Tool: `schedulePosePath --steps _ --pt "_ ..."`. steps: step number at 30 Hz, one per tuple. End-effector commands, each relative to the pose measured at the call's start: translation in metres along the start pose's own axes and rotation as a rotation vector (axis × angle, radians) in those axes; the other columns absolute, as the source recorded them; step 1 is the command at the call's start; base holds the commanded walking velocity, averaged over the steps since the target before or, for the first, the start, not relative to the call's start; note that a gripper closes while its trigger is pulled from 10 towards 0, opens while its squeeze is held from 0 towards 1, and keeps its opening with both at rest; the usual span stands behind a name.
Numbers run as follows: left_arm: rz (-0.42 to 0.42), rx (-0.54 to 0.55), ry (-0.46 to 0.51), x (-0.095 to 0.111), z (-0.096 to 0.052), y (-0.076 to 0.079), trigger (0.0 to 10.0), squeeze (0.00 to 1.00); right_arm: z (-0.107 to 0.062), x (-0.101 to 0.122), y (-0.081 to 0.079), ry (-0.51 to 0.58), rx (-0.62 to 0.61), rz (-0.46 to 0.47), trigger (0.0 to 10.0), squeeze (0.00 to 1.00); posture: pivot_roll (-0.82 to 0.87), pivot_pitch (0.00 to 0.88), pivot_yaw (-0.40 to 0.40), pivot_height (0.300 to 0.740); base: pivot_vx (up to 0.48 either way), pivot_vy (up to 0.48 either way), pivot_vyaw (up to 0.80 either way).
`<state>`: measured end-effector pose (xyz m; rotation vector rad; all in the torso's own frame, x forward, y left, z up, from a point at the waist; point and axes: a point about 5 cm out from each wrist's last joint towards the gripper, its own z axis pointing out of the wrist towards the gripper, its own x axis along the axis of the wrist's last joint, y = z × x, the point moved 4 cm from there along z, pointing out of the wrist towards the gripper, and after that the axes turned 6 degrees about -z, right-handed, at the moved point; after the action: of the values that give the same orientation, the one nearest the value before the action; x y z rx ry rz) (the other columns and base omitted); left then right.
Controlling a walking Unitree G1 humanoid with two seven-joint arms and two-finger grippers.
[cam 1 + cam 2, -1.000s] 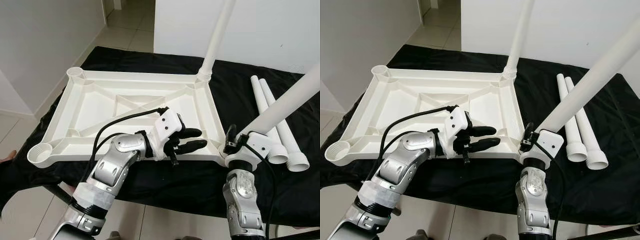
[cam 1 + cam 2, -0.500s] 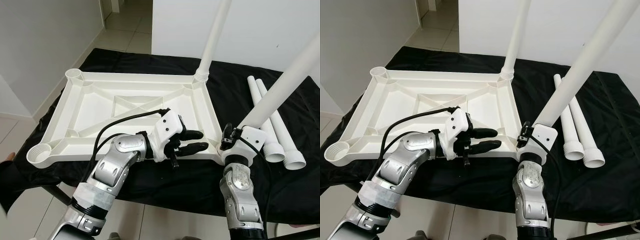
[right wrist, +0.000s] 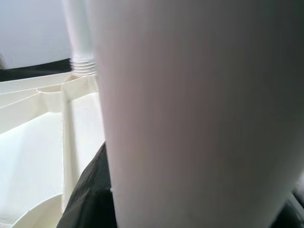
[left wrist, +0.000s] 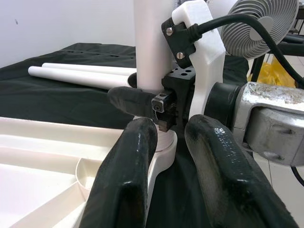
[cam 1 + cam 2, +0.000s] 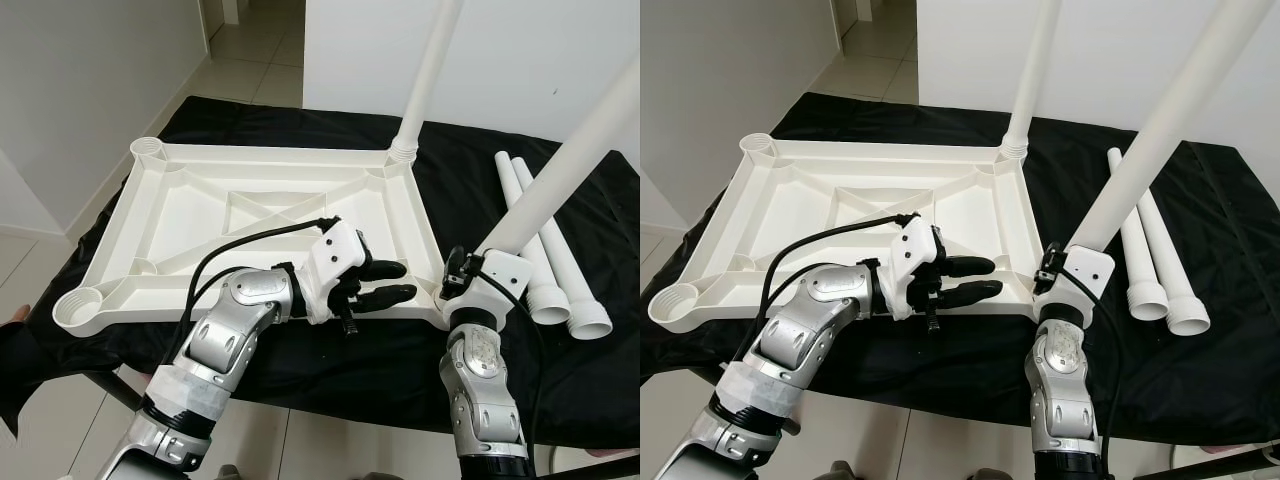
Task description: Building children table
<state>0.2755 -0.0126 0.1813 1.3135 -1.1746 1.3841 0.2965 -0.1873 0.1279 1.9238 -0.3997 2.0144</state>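
A white plastic tabletop (image 5: 200, 215) lies upside down on a black-covered table. One white leg (image 5: 425, 80) stands upright in its far right corner socket. My right gripper (image 5: 468, 283) is shut on a second white leg (image 5: 570, 150). It holds the leg's lower end at the near right corner socket (image 4: 159, 156), and the leg leans to the right. My left gripper (image 5: 395, 282) is open, its fingers (image 4: 128, 171) held above the near rim and pointing at that corner. The right wrist view has the held leg (image 3: 199, 114) up close.
Two loose white legs (image 5: 545, 270) lie side by side on the black cloth (image 5: 560, 370) to the right. Open sockets sit at the near left (image 5: 82, 305) and far left (image 5: 150, 148) corners. Tiled floor runs along the left; a fan (image 4: 261, 28) stands beyond.
The leg in my right gripper has swung from a strong rightward lean to a steeper angle, and the wrist shifted slightly left. My left gripper has stayed above the rim.
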Motion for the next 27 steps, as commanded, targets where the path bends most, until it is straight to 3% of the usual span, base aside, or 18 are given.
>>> schedulePosePath --steps 1,2,7,19,20,25,27 --pt "0.003 0.054 0.000 0.001 -0.001 -0.003 10.0 0.00 -0.014 -0.036 0.011 -0.163 -0.151 -0.006 10.0 0.00 0.03 0.010 0.005 0.740 0.000 0.000 0.00" --pt "0.003 0.054 0.000 0.001 -0.001 -0.003 10.0 0.00 -0.015 -0.035 0.015 -0.157 -0.189 -0.017 10.0 0.00 0.03 0.010 0.005 0.740 0.000 0.000 0.00" --pt "0.006 0.053 -0.001 0.001 0.000 -0.003 10.0 0.00 -0.013 -0.034 0.004 -0.168 -0.100 -0.006 10.0 0.00 0.03 0.011 0.004 0.740 0.000 0.000 0.00" --pt "0.007 0.066 0.001 0.001 -0.002 -0.005 10.0 0.00 -0.009 -0.032 0.005 -0.155 -0.098 0.008 10.0 0.00 0.04 0.021 -0.001 0.740 0.000 0.000 0.00" --pt "0.007 0.069 0.002 0.002 -0.001 -0.006 10.0 0.00 -0.008 -0.026 0.003 -0.121 -0.059 0.045 10.0 1.00 0.04 0.022 -0.001 0.740 0.000 0.000 0.00" --pt "0.008 0.068 0.003 0.003 -0.001 -0.006 10.0 0.00 -0.003 -0.005 0.012 0.030 0.014 0.021 10.0 1.00 0.03 0.017 0.004 0.740 0.000 0.000 0.00" --pt "0.009 0.067 0.003 0.003 -0.001 -0.006 10.0 0.00 -0.003 -0.003 0.014 0.040 0.022 0.016 10.0 1.00 0.03 0.017 0.004 0.740 0.000 0.000 0.00"
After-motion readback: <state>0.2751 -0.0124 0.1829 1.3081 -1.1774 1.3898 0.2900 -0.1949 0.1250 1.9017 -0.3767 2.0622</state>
